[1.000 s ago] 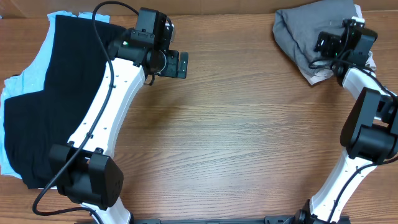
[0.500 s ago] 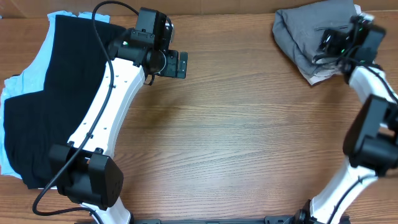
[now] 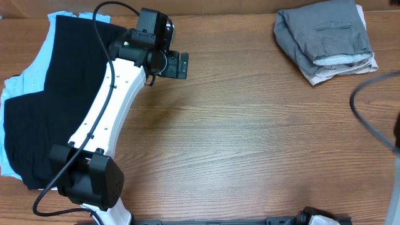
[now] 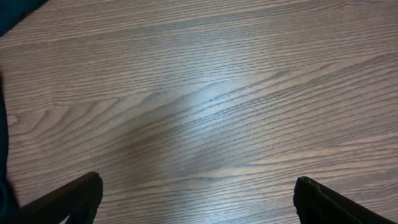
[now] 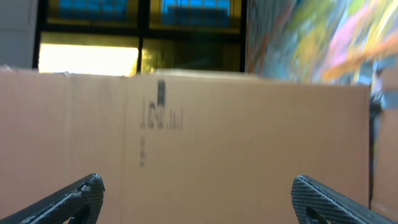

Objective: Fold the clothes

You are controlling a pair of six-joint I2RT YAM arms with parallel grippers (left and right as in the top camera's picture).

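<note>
grey shorts (image 3: 325, 34) folded atop beige cloth (image 3: 319, 77), far right | black T-shirt (image 3: 37, 119) far left

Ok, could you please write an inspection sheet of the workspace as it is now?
Surface: wood-grain table, no spills seen.
Job's things: grey shorts lie folded at the far right corner, welt pocket up, whitish waistband showing.
Clutter: black T-shirt on a light blue garment at the left; beige fabric under the shorts.
Grippers: left gripper open and empty above bare wood; right gripper open and empty, facing a cardboard box.
Cables: black cable loops over the left arm; a blurred dark loop at the right edge.
Surroundings: windows above the box.
</note>
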